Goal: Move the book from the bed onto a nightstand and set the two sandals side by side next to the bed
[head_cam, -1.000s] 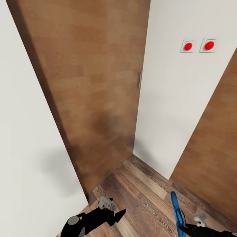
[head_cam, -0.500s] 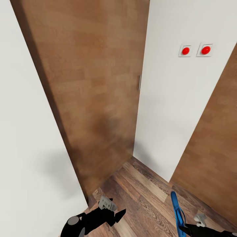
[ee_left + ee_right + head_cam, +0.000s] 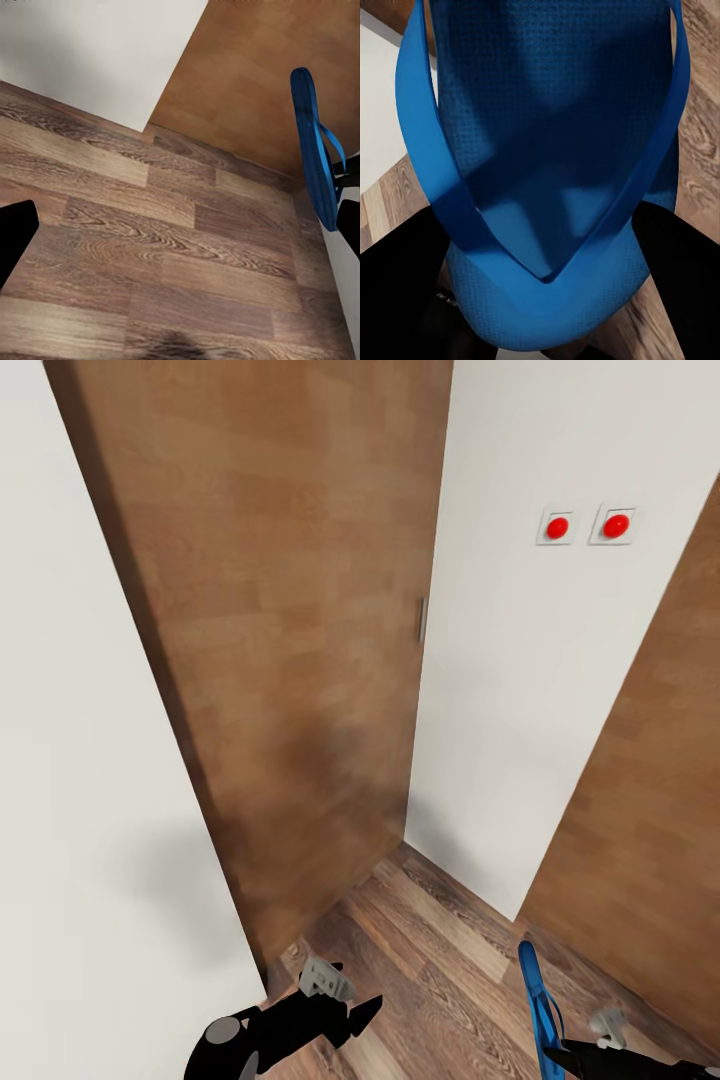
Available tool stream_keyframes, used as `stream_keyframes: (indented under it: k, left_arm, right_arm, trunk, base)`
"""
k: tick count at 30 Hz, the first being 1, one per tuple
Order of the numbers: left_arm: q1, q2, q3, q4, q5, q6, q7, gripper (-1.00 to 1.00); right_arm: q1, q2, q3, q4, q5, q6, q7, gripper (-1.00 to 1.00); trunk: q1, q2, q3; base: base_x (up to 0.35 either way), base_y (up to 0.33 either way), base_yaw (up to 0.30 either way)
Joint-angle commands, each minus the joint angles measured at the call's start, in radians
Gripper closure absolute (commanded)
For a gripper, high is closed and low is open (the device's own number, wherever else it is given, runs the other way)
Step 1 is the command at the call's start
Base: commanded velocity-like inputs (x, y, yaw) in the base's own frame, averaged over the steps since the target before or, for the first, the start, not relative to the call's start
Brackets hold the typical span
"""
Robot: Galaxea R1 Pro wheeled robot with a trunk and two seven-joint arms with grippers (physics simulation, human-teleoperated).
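Sandal (image 3: 541, 1005) clamped in right gripper (image 3: 556, 1052), near right, blue sole on edge above wood-plank floor (image 3: 440, 950); right wrist view: black fingers (image 3: 679, 285) pinched on either side of strap junction. Facing a corner: wood door (image 3: 290, 660) far left, white wall (image 3: 520, 690) with two red switches (image 3: 587, 526) far right. Left gripper (image 3: 345, 1015) near left, empty, jaws parted over floor.

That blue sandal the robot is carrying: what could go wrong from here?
The right gripper holds the blue sandal near one end, so most of it sticks out ahead; it might slip or swing loose. The robot faces a tight corner between a wooden door and white wall, so the sandal or the left gripper could bump them while turning.
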Motion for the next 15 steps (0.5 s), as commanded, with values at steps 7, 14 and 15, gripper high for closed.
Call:
stream_keyframes:
  k: [7,14,15]
  left_arm:
    - [0.0,0.0,0.001,-0.001,0.006,0.009,-0.002,-1.0]
    - [0.0,0.0,0.001,0.007,0.006,0.007,-0.002,-1.0]
    - [0.0,0.0,0.001,0.008,0.006,0.007,-0.002,-1.0]
  right_arm:
    - [-0.001,-0.001,0.009,0.001,-0.007,-0.005,0.001,1.0]
    - [-0.001,-0.001,0.009,0.001,-0.007,-0.005,0.001,1.0]
    - [-0.001,-0.001,0.009,0.001,-0.007,-0.005,0.001,1.0]
  trunk:
    - [0.0,-0.001,0.01]
    - [0.0,-0.001,0.022]
    - [0.0,-0.001,0.023]
  base:
    - [0.0,0.0,0.0]
    - [0.0,0.0,0.0]
    - [0.0,0.0,0.0]
